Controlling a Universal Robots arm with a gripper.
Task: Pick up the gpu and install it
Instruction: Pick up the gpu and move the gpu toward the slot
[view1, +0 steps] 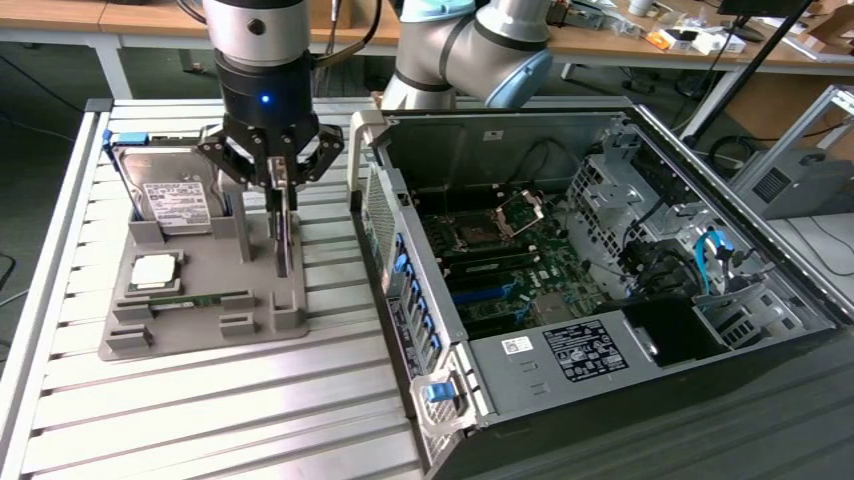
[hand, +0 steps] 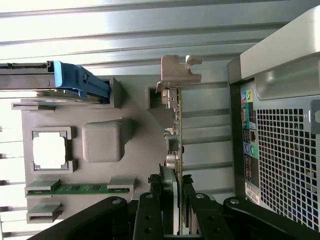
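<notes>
The gpu (view1: 282, 235) is a thin dark card standing on edge in the grey parts holder (view1: 200, 325), at the exterior view's left. My gripper (view1: 278, 185) comes straight down on it, shut on the card's upper edge. In the wrist view the gpu (hand: 175, 125) shows edge-on, its silvery bracket (hand: 177, 70) at the far end, and my gripper (hand: 176, 187) has one finger against each face. Whether the card's lower edge still rests in the holder's slot I cannot tell.
The holder (hand: 135, 115) also carries a hard drive in a blue frame (view1: 167, 190), a processor chip (view1: 154, 268) and a green memory stick (view1: 200, 300). The open computer case (view1: 601, 280) lies at the exterior view's right, motherboard (view1: 507, 270) exposed. Its rear panel (hand: 285, 150) is close beside the holder.
</notes>
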